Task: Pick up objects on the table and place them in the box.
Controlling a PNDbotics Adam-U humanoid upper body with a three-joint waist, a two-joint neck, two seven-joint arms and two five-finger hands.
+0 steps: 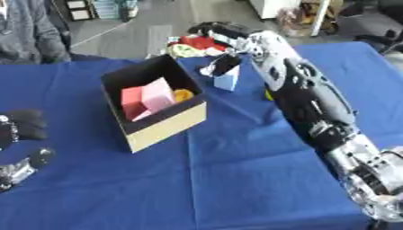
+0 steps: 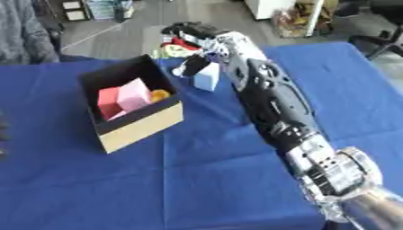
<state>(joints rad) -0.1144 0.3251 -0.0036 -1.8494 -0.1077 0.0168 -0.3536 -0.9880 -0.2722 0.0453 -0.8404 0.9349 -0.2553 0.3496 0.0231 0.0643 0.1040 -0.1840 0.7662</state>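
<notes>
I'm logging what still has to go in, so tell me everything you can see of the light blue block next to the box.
The light blue block is a small, matte, pale blue solid with flat faces and a sloped top, standing upright on the blue tablecloth. It sits just to the right of the open box, apart from it and outside it. The right hand reaches over from the side, its dark fingers open above the block's top, hiding the upper part. The block is not lifted off the cloth.

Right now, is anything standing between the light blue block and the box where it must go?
Nothing visible does. The right hand is at the light blue block, which stands on the blue cloth just right of the box. Only bare cloth lies between them. The box already holds pink, red and orange pieces.
</notes>
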